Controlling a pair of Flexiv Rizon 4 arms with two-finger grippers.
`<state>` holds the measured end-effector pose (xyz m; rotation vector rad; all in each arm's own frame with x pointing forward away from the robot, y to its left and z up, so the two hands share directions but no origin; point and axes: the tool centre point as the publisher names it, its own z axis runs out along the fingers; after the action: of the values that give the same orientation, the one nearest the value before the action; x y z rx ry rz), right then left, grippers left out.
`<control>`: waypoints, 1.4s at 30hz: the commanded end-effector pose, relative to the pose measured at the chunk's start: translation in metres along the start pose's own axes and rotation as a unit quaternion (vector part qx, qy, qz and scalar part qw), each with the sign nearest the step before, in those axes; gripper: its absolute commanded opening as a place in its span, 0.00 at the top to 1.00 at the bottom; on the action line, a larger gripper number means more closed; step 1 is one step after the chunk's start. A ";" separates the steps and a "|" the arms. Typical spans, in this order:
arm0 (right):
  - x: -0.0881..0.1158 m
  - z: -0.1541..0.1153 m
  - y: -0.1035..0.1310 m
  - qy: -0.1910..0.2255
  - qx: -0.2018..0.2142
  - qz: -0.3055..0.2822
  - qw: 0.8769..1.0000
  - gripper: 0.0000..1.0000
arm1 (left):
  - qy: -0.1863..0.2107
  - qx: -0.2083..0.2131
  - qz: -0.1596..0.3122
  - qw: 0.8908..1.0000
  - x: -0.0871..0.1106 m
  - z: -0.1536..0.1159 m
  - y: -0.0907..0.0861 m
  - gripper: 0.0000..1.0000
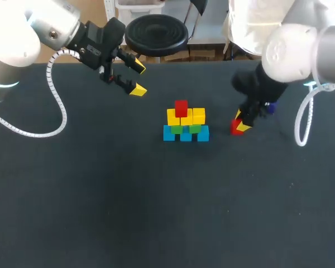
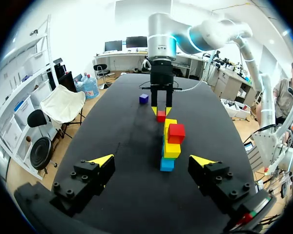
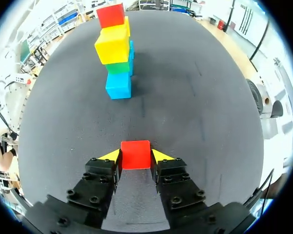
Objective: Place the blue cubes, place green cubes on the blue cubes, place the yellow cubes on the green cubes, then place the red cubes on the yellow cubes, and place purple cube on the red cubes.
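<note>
One cube stack (image 1: 185, 124) stood centred, head view. Left wrist view: your left gripper (image 2: 152, 161) hung spread wide; the purple cube (image 2: 143, 98) lay left of the stack. Right wrist view: your right gripper (image 3: 135, 156) pinched a red cube (image 3: 135, 154) right of the stack.

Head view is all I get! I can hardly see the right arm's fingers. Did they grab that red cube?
Observer: Yes. In the right wrist view, the right arm's fingers press the loose red cube from two sides.
Operator: Where's the purple one?
Observer: The left wrist view shows the purple cube on the table beside the right arm, apart from the stack.
Operator: Is the stack fat?
Observer: No. Seen end-on, its cubes stand in a single row.
</note>
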<state>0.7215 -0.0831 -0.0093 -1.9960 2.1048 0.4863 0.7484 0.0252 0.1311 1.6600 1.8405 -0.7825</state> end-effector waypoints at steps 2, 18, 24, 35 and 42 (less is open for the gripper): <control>0.007 0.009 0.009 -0.003 0.043 0.005 0.999 0.73 | 0.001 0.001 0.000 1.000 0.000 0.000 0.001 0.00; 0.013 -0.028 0.015 -0.229 0.075 -0.045 0.969 0.00 | 0.001 0.001 0.000 1.000 0.000 0.000 0.001 0.00; 0.011 -0.036 0.015 -0.279 0.059 -0.062 0.956 0.00 | 0.001 0.001 0.000 1.000 0.000 0.000 0.001 0.00; -0.005 -0.038 0.028 -0.309 0.051 -0.062 0.948 0.00 | 0.001 0.001 0.000 1.000 0.000 0.000 0.001 0.00; -0.002 -0.033 0.029 -0.306 0.040 -0.059 0.949 0.00 | 0.001 0.001 0.000 1.000 0.000 0.000 0.001 0.00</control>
<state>0.6927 -0.0919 0.0280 -1.6311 1.5922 0.8409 0.7484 0.0252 0.1310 1.6600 1.8405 -0.7825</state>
